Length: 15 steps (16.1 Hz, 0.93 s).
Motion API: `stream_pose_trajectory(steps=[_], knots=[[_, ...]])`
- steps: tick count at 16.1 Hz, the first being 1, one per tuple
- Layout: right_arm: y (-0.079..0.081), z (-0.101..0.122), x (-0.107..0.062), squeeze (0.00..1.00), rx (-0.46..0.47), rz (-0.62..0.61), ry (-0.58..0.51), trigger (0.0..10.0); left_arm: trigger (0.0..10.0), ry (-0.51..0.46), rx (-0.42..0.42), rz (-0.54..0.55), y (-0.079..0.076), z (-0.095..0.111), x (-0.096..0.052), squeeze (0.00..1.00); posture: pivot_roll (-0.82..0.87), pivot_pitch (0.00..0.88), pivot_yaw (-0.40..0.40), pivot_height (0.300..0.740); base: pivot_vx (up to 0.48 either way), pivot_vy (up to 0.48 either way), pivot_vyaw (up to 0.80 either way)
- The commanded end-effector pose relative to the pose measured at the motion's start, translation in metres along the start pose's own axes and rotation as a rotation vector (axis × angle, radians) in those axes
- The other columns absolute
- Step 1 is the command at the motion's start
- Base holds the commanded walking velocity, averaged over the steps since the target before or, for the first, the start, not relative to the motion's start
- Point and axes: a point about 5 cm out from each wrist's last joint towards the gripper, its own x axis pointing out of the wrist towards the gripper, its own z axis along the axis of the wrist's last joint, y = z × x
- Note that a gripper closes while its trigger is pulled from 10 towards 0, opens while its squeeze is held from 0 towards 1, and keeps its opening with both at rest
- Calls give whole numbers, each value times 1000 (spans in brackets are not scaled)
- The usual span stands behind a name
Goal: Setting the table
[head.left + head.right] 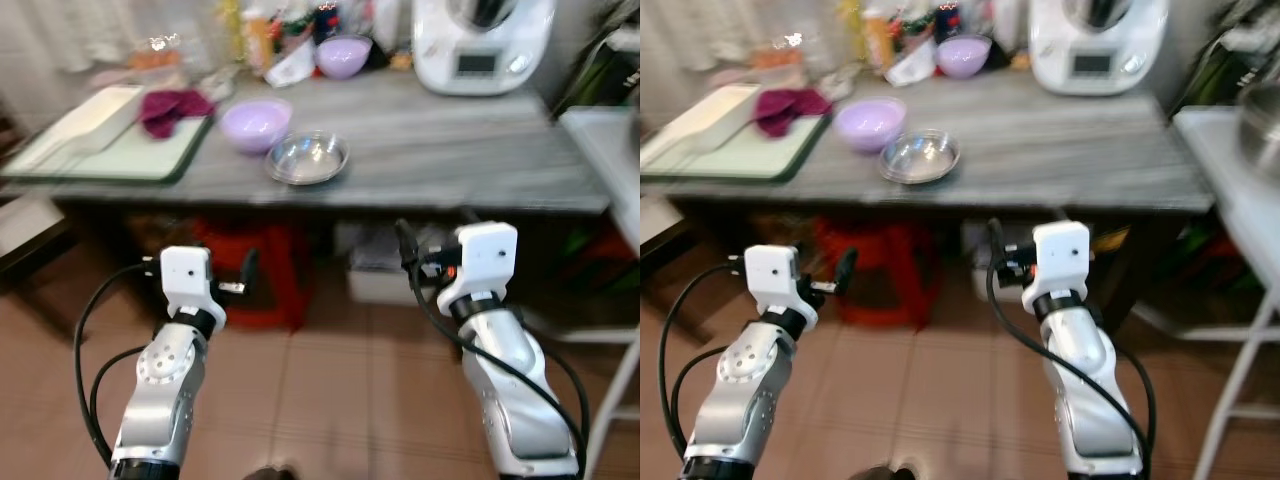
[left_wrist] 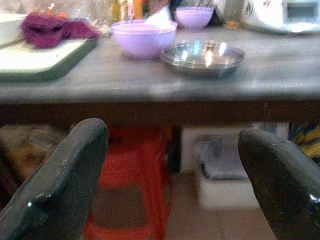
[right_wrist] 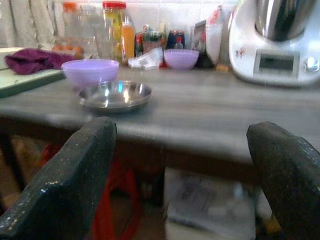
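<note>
At twelve o'clock on the grey table (image 1: pixel 450 150), a steel dish (image 1: pixel 307 157) sits beside a lavender bowl (image 1: pixel 256 124). Left gripper (image 2: pixel 172 165) and right gripper (image 3: pixel 182 170) hover spread, empty. Light, stiff, likely slippery: pinch its rim.

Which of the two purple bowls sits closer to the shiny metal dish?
The larger purple bowl, near the table's front edge, right beside the metal dish. The smaller purple bowl stands farther back among the bottles, near the white appliance.

grey table (image 1: pixel 450 150) (tiled floor (image 1: pixel 330 400))
</note>
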Motion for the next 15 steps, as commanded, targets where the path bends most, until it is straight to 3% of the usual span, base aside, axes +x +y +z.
stream_pose_trajectory(steps=[1,3,8,10,13,15], knots=[[-2,1,0,0,5,-7,-3,10000,10000,-2,11,-1,1,1,1,0,-127,114,75,740,-326,0,0],[-2,0,0,0,12,-15,2,10000,10000,-5,16,-10,0,2,1,0,-127,114,77,740,-322,0,0],[-8,-6,3,0,-37,-84,41,10000,10000,-26,29,-46,0,2,0,0,-125,114,78,740,0,0,0],[-6,-10,3,0,-27,-38,49,10000,10000,-28,27,-61,-3,2,-1,0,-122,115,78,740,0,0,0],[2,-19,2,0,-92,-3,103,10000,10000,-34,36,-82,-5,2,-2,0,-119,116,83,740,0,0,0],[2,-29,-1,0,-37,-16,175,10000,10000,-39,34,-93,-5,3,-1,0,-117,116,86,740,0,0,0]])
